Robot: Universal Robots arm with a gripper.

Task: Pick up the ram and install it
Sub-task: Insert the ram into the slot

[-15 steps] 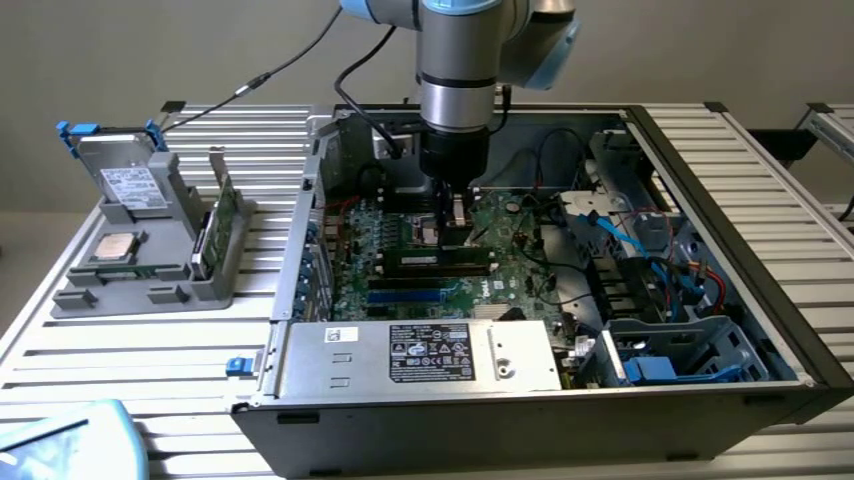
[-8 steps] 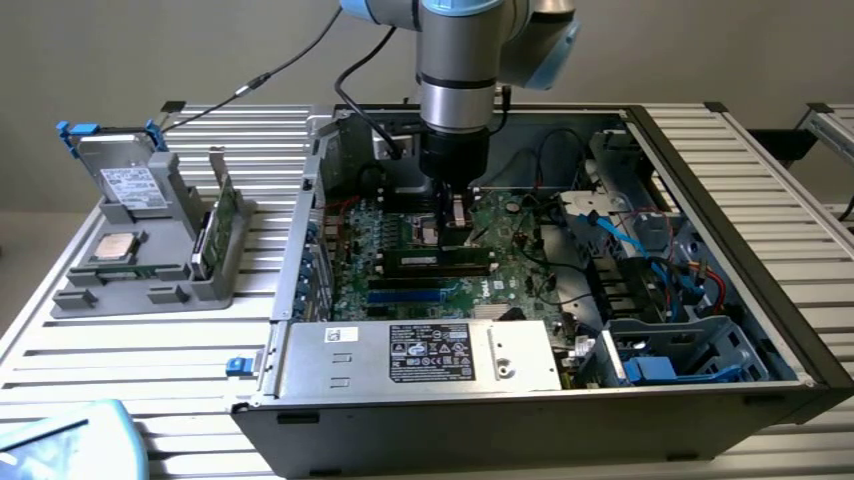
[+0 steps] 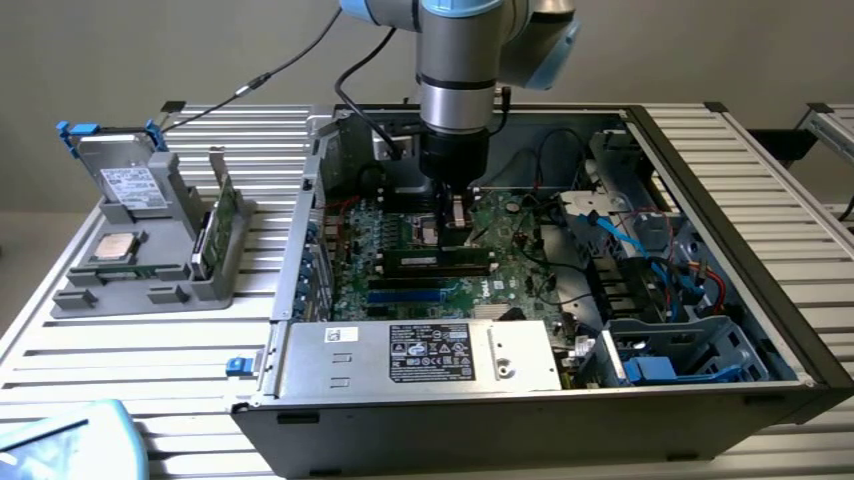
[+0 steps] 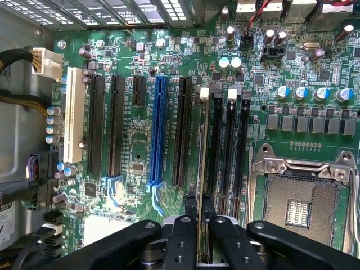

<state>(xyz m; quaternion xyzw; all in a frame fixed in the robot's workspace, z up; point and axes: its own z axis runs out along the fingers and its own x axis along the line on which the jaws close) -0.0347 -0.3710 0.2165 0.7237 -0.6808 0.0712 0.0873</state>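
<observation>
Pincer is pressed onto the ram, fingers nipping the thin green stick by its two faces, so it shows edge-on, running straight out from btw the tips. Long axis lies parallel w/ the DIMM slots on the mobo; stick sits right over the outermost slot of that bank, white latch at its far end. Can't tell if it's seated or just above the slot. Flanks: remaining DIMM slots then CPU socket on one side, blue PCIe slot on the other, both near, so little sideways room. In exterior view the arm stands upright over the open case; walls well apart from pincer, so room upward looks free.
</observation>
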